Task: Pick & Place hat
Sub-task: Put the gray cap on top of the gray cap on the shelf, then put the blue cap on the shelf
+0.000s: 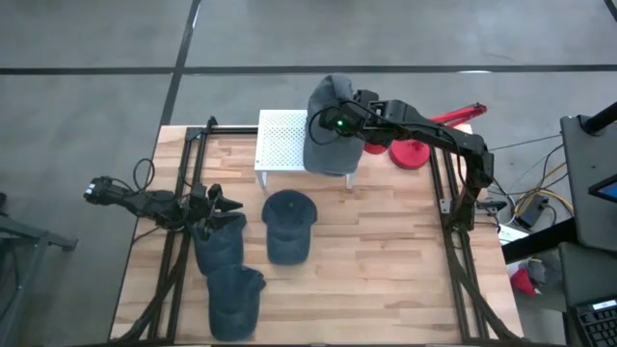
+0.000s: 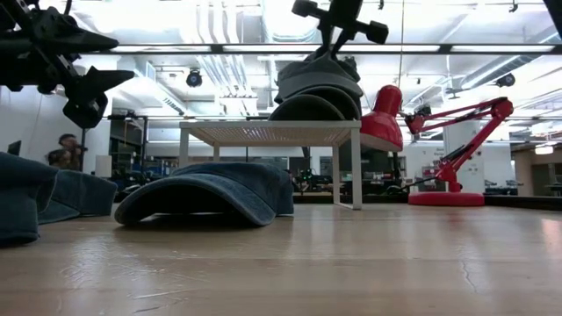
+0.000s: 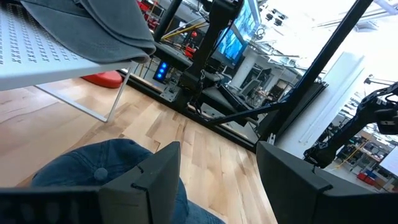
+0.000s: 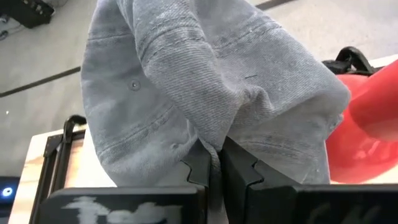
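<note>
Overhead, wooden worktop [image 1: 386,260], pale planks, black frame rails either side. White perforated stand [image 1: 280,140] at the far edge, thin legs, flat top. Red desk lamp [image 1: 416,145] just beside it.

Right pincer [image 4: 214,163] reaches over the stand, its fingers pressed together on a fold of the grey hat [image 1: 330,120]. Hat hangs bunched from that pinch, crown slumped, lower part over the stand's right edge, seemingly on another grey cap already stacked there.

Left pincer [image 1: 220,204] waits raised at the worktop's left, fingers apart, over a dark blue hat [image 1: 220,243]. Two more blue hats on the wood: one central [image 1: 288,226], one nearer the front [image 1: 234,299].

Risk, as I judge it: the grip takes only a thin pleat of soft denim-like cloth, so the fabric could slide free. Released this near the stand's edge, the hat may tip off toward the lamp, or drag the cap beneath askew.

Hats: washed cotton twill, stitched panels, button on top, curved brims.
</note>
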{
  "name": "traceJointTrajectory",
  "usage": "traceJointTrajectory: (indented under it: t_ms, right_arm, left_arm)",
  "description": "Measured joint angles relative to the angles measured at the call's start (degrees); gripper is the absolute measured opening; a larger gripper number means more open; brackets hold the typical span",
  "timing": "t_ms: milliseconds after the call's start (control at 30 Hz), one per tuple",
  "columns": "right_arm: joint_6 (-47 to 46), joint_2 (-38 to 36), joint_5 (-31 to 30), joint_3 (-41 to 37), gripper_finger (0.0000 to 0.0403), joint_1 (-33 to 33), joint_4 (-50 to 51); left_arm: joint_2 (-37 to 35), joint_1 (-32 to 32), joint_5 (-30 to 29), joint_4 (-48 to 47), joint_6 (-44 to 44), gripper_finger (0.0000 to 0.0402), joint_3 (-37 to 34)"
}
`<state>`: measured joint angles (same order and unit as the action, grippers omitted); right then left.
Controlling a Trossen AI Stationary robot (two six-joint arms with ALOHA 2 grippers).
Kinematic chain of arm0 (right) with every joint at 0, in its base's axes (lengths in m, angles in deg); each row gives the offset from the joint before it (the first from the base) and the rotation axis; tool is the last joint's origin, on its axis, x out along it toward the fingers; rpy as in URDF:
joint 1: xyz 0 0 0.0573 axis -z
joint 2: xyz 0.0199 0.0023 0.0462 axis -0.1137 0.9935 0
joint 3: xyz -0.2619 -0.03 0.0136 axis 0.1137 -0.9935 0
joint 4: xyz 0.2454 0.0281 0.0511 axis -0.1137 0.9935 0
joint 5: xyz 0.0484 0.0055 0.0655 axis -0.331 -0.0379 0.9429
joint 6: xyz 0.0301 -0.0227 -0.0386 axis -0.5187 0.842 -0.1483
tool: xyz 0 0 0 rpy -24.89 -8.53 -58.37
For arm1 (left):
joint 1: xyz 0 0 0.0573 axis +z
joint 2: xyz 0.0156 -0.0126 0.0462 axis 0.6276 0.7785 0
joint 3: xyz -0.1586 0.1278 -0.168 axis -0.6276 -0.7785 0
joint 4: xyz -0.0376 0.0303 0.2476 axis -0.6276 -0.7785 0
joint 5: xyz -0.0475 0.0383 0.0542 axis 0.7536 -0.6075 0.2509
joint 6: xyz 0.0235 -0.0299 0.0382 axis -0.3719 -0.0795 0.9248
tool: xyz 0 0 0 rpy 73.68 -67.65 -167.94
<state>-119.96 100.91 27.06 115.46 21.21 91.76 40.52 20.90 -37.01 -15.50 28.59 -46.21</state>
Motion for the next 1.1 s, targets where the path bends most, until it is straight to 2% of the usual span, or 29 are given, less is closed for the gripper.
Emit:
traceJointTrajectory:
  t_ms: [433,567,800,1100]
  right_arm:
    - [0.0,0.0,2.7,-2.2,0.0117,-0.1,0.1]
    - [3.3,-0.4,2.8,-2.0,0.0137,-0.2,0.2]
    - [7.7,-0.7,3.1,0.6,0.0151,-0.8,0.2]
    - [10.4,-1.4,3.3,1.5,0.0139,-2.1,0.9]
  left_arm:
    - [0.0,0.0,0.0,0.0,0.0,0.0216,0.0]
    - [0.0,0.0,0.0,0.0,0.0,0.0216,0.0]
    - [0.0,0.0,0.0,0.0,0.0,0.0216,0.0]
    - [0.0,0.0,0.0,-0.1,0.1,0.0216,0.0]
